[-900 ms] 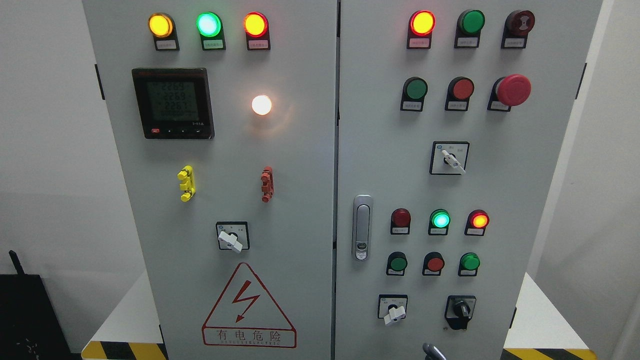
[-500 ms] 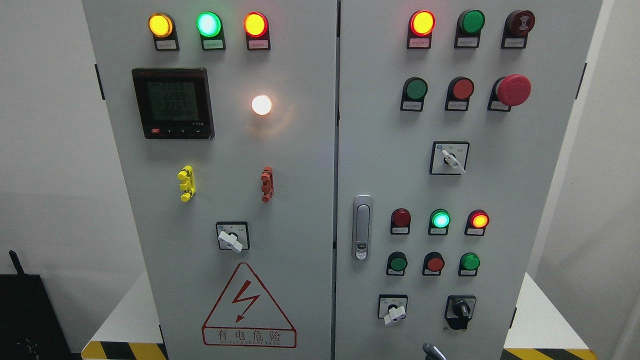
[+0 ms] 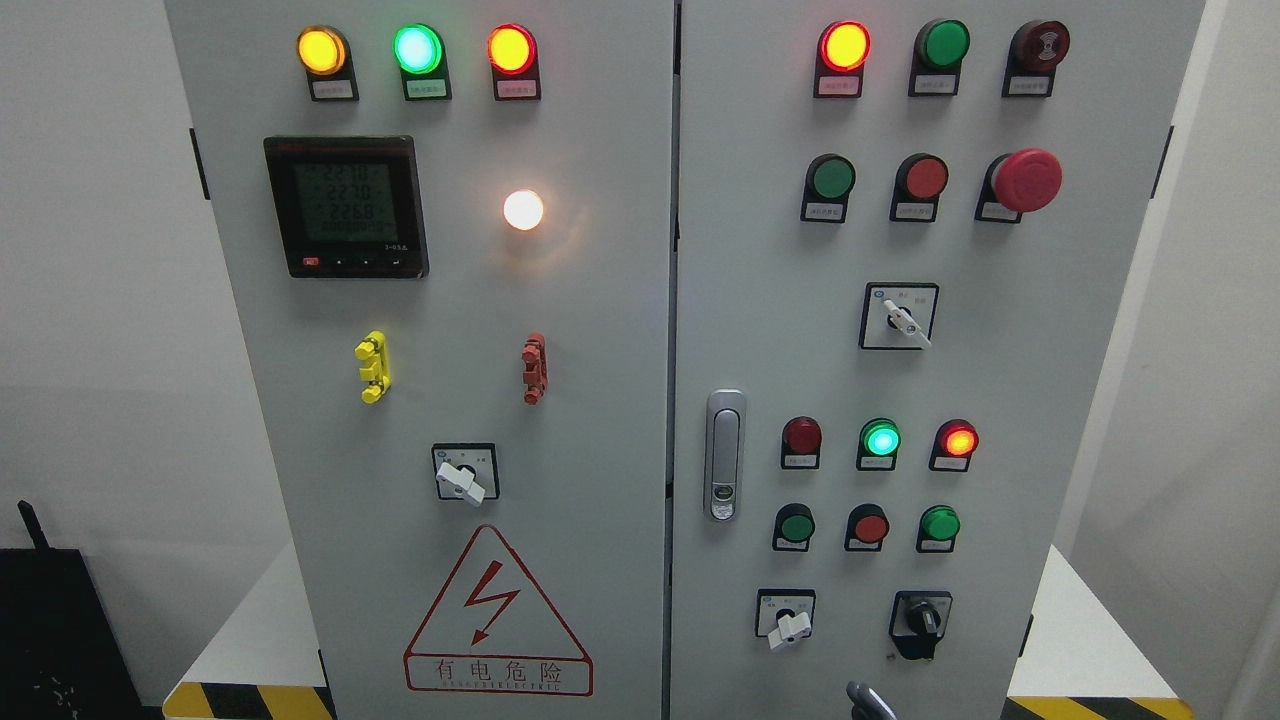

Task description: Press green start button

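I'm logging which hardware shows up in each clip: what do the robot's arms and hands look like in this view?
Almost nothing shows. Only a small glossy, metallic grey-blue rounded tip pokes up at the bottom edge, in front of the right cabinet door. It may be part of a hand, but which one cannot be told. No cables, markings or arm links are visible.

A grey two-door control cabinet [image 3: 620, 330] stands on a white platform [image 3: 255, 630] (yellow-and-black hazard stripes [image 3: 245, 700] along its front edge), rising out of frame
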### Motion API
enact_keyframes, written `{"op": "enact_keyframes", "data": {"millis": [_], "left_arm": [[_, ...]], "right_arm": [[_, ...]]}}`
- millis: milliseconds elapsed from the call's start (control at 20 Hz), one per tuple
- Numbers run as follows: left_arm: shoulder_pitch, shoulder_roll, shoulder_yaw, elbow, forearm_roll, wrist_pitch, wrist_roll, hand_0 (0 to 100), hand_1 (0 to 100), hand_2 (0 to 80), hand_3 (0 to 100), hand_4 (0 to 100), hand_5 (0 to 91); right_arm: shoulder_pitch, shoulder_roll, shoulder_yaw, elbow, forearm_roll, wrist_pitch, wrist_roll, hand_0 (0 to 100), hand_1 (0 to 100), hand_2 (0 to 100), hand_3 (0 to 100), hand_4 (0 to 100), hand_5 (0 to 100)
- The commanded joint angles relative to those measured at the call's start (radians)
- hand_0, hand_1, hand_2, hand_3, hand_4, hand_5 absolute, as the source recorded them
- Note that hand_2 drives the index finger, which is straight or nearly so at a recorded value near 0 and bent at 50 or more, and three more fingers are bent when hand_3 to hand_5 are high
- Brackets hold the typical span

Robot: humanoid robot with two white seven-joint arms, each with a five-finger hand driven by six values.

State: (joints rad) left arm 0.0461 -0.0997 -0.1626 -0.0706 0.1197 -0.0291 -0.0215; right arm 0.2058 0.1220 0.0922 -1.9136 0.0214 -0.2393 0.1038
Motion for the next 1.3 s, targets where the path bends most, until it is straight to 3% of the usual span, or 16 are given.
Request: {"op": "enact_keyframes", "data": {"millis": [0,250,300,550,750,900,1100,1250], "left_arm": [[0.0,0.0,0.0,0.0,0.0,0.0,0.0,12,56,0.0,0,0,0.0],[0.0,0.0,0.0,0.0,0.0,0.0,0.0,12,56,0.0,0,0,0.0],[0.0,0.0,0.0,0.0,0.0,0.0,0.0,12,56,0.0,0,0,0.0],[0.0,0.0,0.0,0.0,0.0,0.0,0.0,12,56,0.0,0,0,0.0],[0.001,0.0,0.0,0.0,0.0,0.0,0.0,12,56,0.0,0,0,0.0],[0.0,0.0,0.0,0.0,0.0,0.0,0.0,12,56,0.0,0,0,0.0],[0.0,0.0,0.0,0.0,0.0,0.0,0.0,12,56,0.0,0,0,0.0],[0.0,0.0,0.0,0.0,0.0,0.0,0.0,12,56,0.0,0,0,0.0]], "right_arm": [[-0.032,0.001,-0.028,0.002,0.07,-0.015,-0.013,8,21,0,6,0,0],[-0.063,0.002,-0.049,0.005,0.181,-0.049,-0.013,10,23,0,17,14,0],[-0.068,0.002,-0.058,0.005,0.211,-0.058,-0.015,10,24,0,25,20,0],[-0.111,0.004,-0.104,0.008,0.32,-0.081,-0.016,9,27,0,36,30,13],[-0.154,0.005,-0.149,0.019,0.466,-0.089,-0.021,11,29,0,52,47,34],[-0.19,0.007,-0.172,0.031,0.587,-0.091,-0.05,23,31,0,58,53,44],[-0.23,0.007,-0.204,0.059,0.704,-0.127,-0.076,36,31,0,60,58,52],[-0.243,0.007,-0.207,0.062,0.739,-0.13,-0.082,41,31,0,61,60,54]]}}
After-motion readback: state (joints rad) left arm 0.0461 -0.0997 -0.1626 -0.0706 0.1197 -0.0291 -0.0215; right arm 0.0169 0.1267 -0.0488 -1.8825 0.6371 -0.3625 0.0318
